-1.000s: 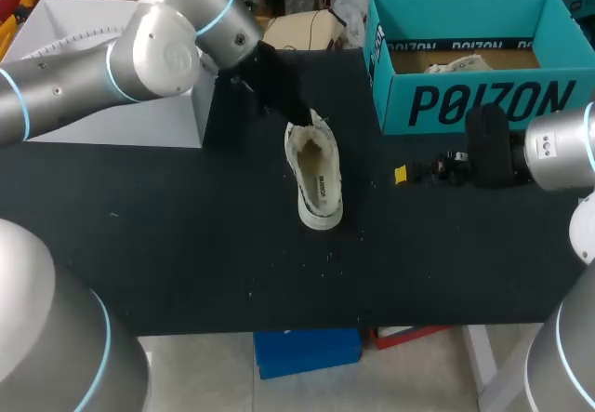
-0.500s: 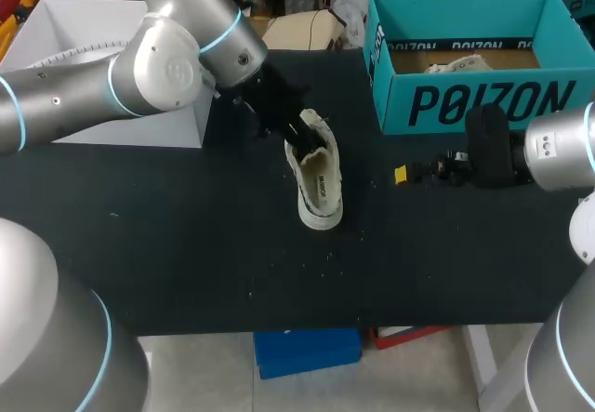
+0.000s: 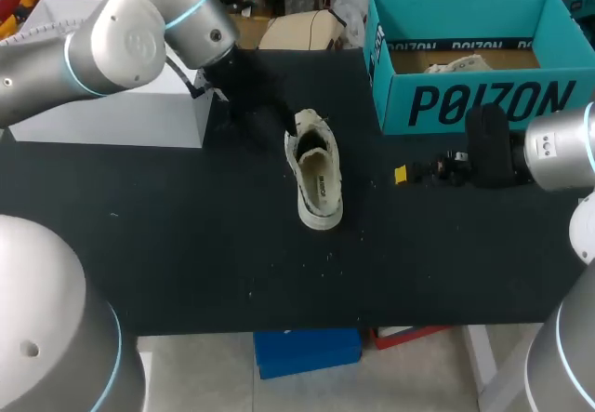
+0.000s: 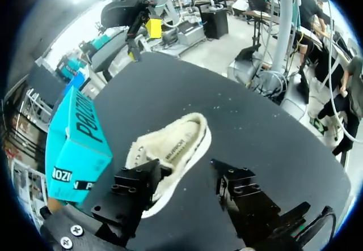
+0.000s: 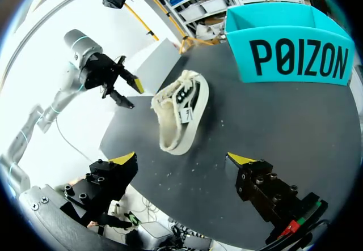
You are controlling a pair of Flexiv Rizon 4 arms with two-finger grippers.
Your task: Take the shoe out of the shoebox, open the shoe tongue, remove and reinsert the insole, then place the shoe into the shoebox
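1. Shoe (image 3: 314,175) out of the box, standing on its sole on the table (image 3: 186,245), opening up. Insole (image 3: 322,187) seen lying inside. Tongue not made out.
2. Shoebox (image 3: 465,105) well apart from the shoe, beyond its laced end and toward the R side, top open.
3. L gripper (image 3: 286,126) just beside the shoe's laced end. Fingers spread, nothing held. In its wrist view one finger overlaps the shoe's end; can't tell if touching.
4. R gripper (image 3: 402,175) well apart from the shoe, on the shoebox side. Fingers spread, empty.
5. Step, as judged: tongue/insole work at the laced end. Can't tell whether the insole has already been out and back.
6. Risks:
   - Shoe unheld by the R gripper, so any pull or push from the L side prob. slides or spins it on the cloth.
   - Closing w/ only one finger over the rim would miss or tip the shoe sideways.
   - Pinching upper + insole together would lift the whole shoe, not the insole.
   - Soft insole may fold or bunch at the toe on reinsertion, so the shoe goes back into the shoebox badly seated.
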